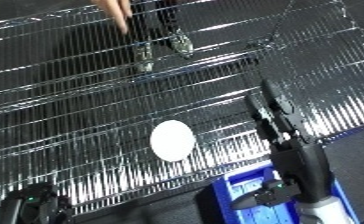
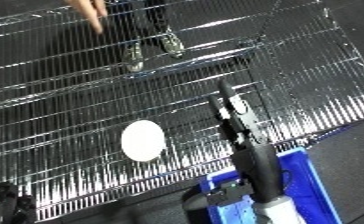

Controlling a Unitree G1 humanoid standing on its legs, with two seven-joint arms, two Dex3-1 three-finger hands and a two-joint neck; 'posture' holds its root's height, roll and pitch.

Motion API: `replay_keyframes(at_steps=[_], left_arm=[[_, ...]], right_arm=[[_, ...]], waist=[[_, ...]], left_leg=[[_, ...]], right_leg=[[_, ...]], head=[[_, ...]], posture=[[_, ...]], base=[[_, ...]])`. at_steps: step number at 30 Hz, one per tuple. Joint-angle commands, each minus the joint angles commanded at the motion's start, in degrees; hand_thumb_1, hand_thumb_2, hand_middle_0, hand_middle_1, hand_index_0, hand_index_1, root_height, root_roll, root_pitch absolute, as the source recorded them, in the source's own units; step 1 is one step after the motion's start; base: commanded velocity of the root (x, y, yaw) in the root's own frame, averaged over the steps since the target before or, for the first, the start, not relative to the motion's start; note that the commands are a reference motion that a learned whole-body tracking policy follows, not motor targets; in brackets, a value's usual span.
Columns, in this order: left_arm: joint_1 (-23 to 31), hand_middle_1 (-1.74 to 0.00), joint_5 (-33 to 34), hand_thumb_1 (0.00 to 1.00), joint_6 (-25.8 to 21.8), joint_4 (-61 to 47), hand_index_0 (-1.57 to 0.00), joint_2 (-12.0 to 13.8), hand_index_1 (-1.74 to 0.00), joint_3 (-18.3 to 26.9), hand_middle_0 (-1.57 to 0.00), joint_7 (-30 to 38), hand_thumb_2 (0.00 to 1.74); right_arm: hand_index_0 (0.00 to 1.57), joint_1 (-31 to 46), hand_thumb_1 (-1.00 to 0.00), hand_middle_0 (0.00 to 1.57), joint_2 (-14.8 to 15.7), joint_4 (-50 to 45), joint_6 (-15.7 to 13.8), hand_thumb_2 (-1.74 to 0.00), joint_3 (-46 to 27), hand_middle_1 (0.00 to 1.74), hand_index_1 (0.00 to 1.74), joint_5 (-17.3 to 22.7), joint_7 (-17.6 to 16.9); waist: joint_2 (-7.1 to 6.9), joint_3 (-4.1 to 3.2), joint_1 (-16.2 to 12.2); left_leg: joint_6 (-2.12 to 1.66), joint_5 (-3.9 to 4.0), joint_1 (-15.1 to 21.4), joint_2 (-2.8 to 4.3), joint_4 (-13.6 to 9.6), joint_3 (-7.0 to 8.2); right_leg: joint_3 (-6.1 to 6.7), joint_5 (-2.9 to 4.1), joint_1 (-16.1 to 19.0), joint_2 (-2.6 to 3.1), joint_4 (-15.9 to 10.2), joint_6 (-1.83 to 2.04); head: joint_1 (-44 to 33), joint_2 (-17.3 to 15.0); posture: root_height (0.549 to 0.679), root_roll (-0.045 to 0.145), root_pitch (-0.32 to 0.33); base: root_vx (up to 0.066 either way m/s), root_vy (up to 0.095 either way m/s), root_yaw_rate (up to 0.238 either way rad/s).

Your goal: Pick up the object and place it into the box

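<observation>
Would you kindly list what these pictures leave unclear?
- Blue plastic bin: cut off by both views' lower edge; the right hand and forearm cover its inside.
- Left hand: only a dark bit at the lower left corner; fingers unreadable.
- Flat white oval object: blurred, its kind unclear.

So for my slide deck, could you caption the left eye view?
Right hand reaches with straight fingers over the wire shelf beside a white oval object, blue plastic bin below.

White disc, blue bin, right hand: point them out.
white disc (image 1: pixel 172 140), left eye view, centre of its face
blue bin (image 2: pixel 308 176), right eye view, right rim
right hand (image 2: pixel 239 116), right eye view, straight fingers above the wire shelf
</observation>
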Motion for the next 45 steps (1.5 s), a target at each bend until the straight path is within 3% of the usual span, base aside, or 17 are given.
replay_keyframes(at_steps=[11,18,22,30,39,45], left_arm=[[1.9,-1.74,0.42,1.0,0.33,-0.61,-1.57,0.97,-1.74,0.32,-1.57,-1.66,1.74],[1.66,-1.74,1.45,1.0,0.26,-0.56,-1.57,1.24,-1.74,0.05,-1.57,-2.07,1.74],[1.02,-1.74,1.75,1.0,0.15,-0.98,-1.57,1.74,-1.74,-0.52,-1.57,-1.7,1.74],[-1.38,-1.74,1.36,1.0,-0.11,-2.32,-1.57,2.6,-1.74,-2.6,-1.57,-0.47,1.74],[-3.92,-1.74,1.78,1.0,0.36,-2.9,-1.57,1.95,-1.74,-4.11,-1.57,0.67,1.74],[-4.87,-1.74,1.48,1.0,0.58,-2.73,-1.57,1.97,-1.74,-4.19,-1.57,0.6,1.74]], right_arm=[[0.0,1.48,0.0,0.0,-0.29,2.73,0.27,0.0,1.98,0.0,0.0,-2.45,-1.91],[0.0,-0.07,0.0,0.0,-1.36,6.33,0.04,0.0,3.0,0.0,0.0,-6.0,-4.58],[0.0,-1.46,0.0,0.0,-1.86,8.21,0.02,0.0,3.67,0.0,0.0,-8.34,-6.99],[0.0,-5.9,0.0,0.0,-2.51,11.34,-0.26,0.0,5.57,0.0,0.0,-11.93,-12.09],[0.0,-9.37,0.0,0.0,-3.53,13.04,0.14,0.0,6.14,0.0,0.0,-10.87,-13.23],[0.0,-10.37,0.0,0.0,-4.04,13.64,0.17,0.0,6.04,0.0,0.0,-10.52,-13.13]], waist=[[-1.08,0.5,2.35],[-1.08,1.5,3.2],[-0.79,2.2,3.4],[0.27,2.23,3.65],[1.18,2.23,3.52],[1.47,2.23,3.48]], left_leg=[[0.4,-0.62,-0.15,-0.36,1.89,-1.28],[0.74,-1.46,-1.74,-0.77,4.66,-1.41],[1.04,-1.99,-4.01,-1.11,6.82,-1.37],[1.73,-3.28,-10.63,-2.06,11.01,-1.03],[2.2,-4.88,-16.13,-2.64,14.64,-0.27],[2.29,-5.19,-17.35,-2.62,15.03,0.03]], right_leg=[[-1.8,-1.05,1.32,-0.83,1.29,-0.33],[-2.3,-1.66,0.42,-1.2,3.38,-0.78],[-2.33,-1.72,-1.71,-1.29,5.12,-0.9],[-2.36,-2.05,-8.5,-1.14,8.92,-1.03],[-2.02,-2.67,-14.6,-1.1,12.29,-0.95],[-1.78,-2.64,-16.12,-1.14,12.72,-0.77]], head=[[-1.69,-2.73],[-1.51,-2.68],[-0.44,-0.57],[2.03,2.67],[3.68,5.25],[3.81,5.38]], posture=[[0.644,0.049,-0.017],[0.64,0.047,-0.027],[0.635,0.045,-0.019],[0.624,0.038,0.039],[0.613,0.032,0.094],[0.611,0.031,0.112]], base=[[0.04,-0.025,0.131],[0.022,-0.01,0.049],[-0.016,-0.004,0.042],[-0.063,0.009,0.05],[-0.029,0.026,0.014],[-0.003,0.021,-0.009]])
